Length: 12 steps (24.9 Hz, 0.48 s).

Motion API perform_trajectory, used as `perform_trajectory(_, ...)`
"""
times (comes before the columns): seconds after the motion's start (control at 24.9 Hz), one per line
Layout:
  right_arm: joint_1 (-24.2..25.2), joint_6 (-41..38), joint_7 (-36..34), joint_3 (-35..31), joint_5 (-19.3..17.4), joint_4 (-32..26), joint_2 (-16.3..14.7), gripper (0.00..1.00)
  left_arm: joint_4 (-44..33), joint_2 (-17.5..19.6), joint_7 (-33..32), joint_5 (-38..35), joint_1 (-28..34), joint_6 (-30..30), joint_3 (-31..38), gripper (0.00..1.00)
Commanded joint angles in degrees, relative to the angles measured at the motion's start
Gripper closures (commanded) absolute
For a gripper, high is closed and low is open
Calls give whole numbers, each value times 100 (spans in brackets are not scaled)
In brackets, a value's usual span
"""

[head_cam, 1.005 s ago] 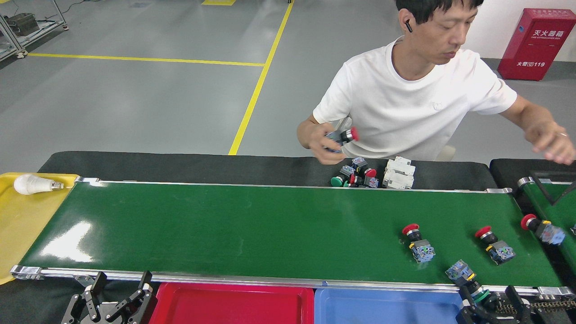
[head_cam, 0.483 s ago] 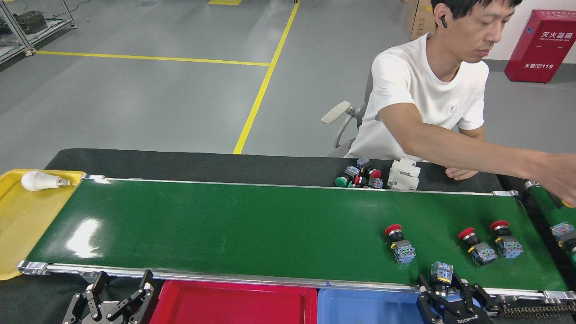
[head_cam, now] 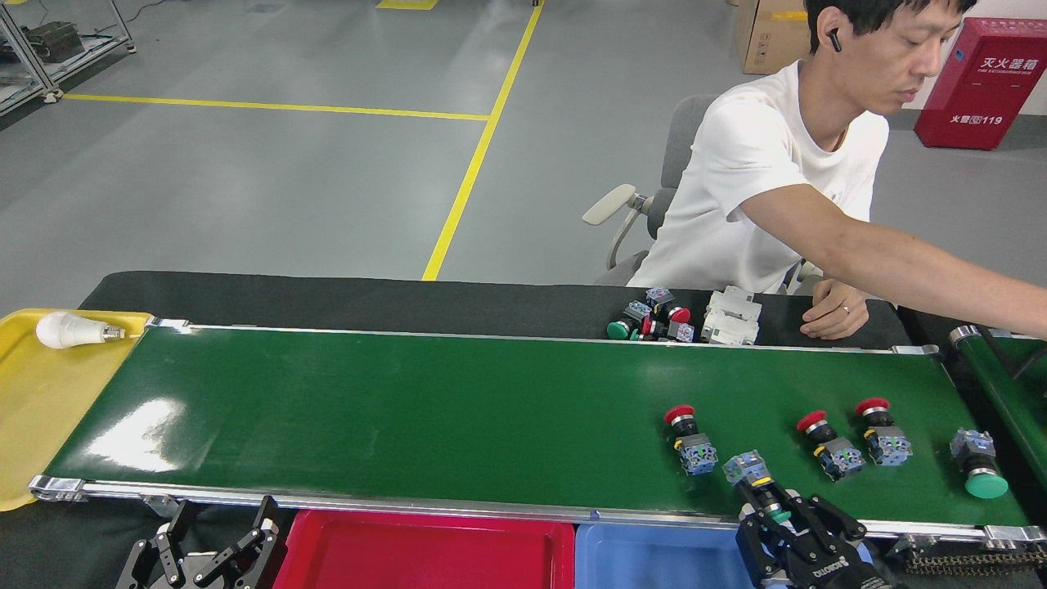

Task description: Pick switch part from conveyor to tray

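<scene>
I keep the conveyor (head_cam: pixel 458 409) as reference: the green-capped switch part (head_cam: pixel 757 483) lies at its near edge, right of centre, with the right pincer (head_cam: pixel 777 515) clamped around its cap end. I judge the step is lifting; raise straight up before swinging to the blue tray (head_cam: pixel 654 560) just below, clear of the red-capped switch (head_cam: pixel 691 442) beside it. The left pincer (head_cam: pixel 214 544) hangs apart, idle, by the red tray (head_cam: pixel 417 556). A person's arm (head_cam: pixel 900 266) reaches across the far right. The black worktop (head_cam: pixel 368 303) borders a grey floor with yellow lines.
</scene>
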Motion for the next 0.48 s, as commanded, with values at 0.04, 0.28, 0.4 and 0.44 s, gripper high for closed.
perform_trajectory(0.04,-60,-449,72,669,168,-82,196,84,-48,65,19,-6,-49,-38,7,0)
perform_trajectory(0.28,-245,289,301,1645,582,322,636,0,-48,56,19,-6,-58,-29,-142,0)
perform_trajectory(0.4,-385,324,310,1654,564,340,627,0,-39,65,19,-15,-58,-29,-142,0)
perform_trajectory(0.44,-421,342,310,1645,564,340,619,0,-39,65,19,-6,-58,-29,-142,0)
